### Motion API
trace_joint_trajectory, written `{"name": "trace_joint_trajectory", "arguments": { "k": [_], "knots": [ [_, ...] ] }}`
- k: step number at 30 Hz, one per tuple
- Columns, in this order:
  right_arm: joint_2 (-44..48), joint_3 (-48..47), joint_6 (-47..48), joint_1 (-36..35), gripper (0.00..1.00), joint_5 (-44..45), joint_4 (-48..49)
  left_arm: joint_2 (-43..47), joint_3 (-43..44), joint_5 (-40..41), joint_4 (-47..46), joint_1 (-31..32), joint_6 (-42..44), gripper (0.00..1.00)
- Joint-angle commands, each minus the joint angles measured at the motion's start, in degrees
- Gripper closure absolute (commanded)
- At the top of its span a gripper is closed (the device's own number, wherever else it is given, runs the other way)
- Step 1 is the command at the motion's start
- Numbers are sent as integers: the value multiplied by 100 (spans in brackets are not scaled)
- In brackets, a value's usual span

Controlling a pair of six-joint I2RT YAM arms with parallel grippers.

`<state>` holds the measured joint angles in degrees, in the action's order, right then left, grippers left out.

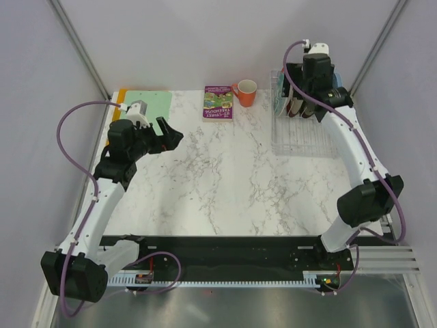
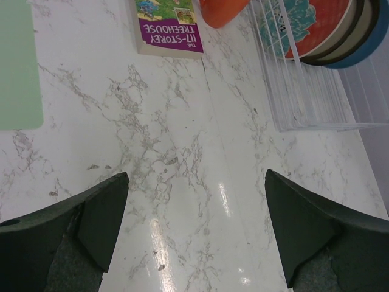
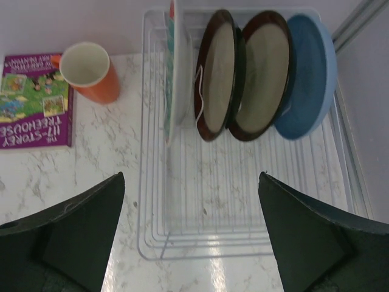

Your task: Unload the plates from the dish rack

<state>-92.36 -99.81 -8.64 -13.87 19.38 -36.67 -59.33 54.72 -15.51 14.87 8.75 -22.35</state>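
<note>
The right claw (image 3: 190,182) hangs over the dish rack (image 3: 152,201), its two fingers spread wide and nothing between them. Just ahead of it the plates stand upright at the far end of the rack. On its left is a patterned plate (image 3: 172,73), seen from the edge, then two dark-rimmed plates (image 3: 217,73) with cream centres, and a blue plate (image 3: 311,67) on its right. Further left, an orange mug (image 3: 85,70) and a purple book (image 3: 33,100) are on the desk (image 3: 103,158). The left claw (image 2: 196,176) is also wide open above the desk, with the rack ahead to its right.
</note>
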Motion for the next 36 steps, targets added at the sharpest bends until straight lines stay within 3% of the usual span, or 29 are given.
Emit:
{"name": "trace_joint_trajectory", "arguments": {
  "k": [1,5,12,26,30,33,34,35,36],
  "knots": [
    [-1000,-1144,152,-19,2,233,248,-158,-93,39,-90,-32,-305,0],
    [-1723,-1873,232,-46,2,716,221,-210,-128,-5,-151,-32,-305,0],
    [-2470,-2314,372,-72,4,1454,783,-351,-190,-22,-239,-32,-217,0],
    [-4159,-3748,759,-81,14,1657,1046,-861,-251,-49,-424,-32,-24,2],
    [-4334,-3792,750,-37,28,1745,1091,-808,-357,-66,-556,-32,-6,3],
    [-4378,-3739,733,24,45,1745,1153,-843,-374,-102,-573,-32,11,3],
    [-4370,-3721,733,33,56,1745,1153,-861,-357,-110,-573,-32,3,3],
    [-4361,-3704,750,33,79,1745,1162,-861,-365,-128,-582,-32,-6,4],
    [-4326,-3677,768,33,85,1754,1196,-870,-357,-137,-582,-32,-24,4]
  ]
}}
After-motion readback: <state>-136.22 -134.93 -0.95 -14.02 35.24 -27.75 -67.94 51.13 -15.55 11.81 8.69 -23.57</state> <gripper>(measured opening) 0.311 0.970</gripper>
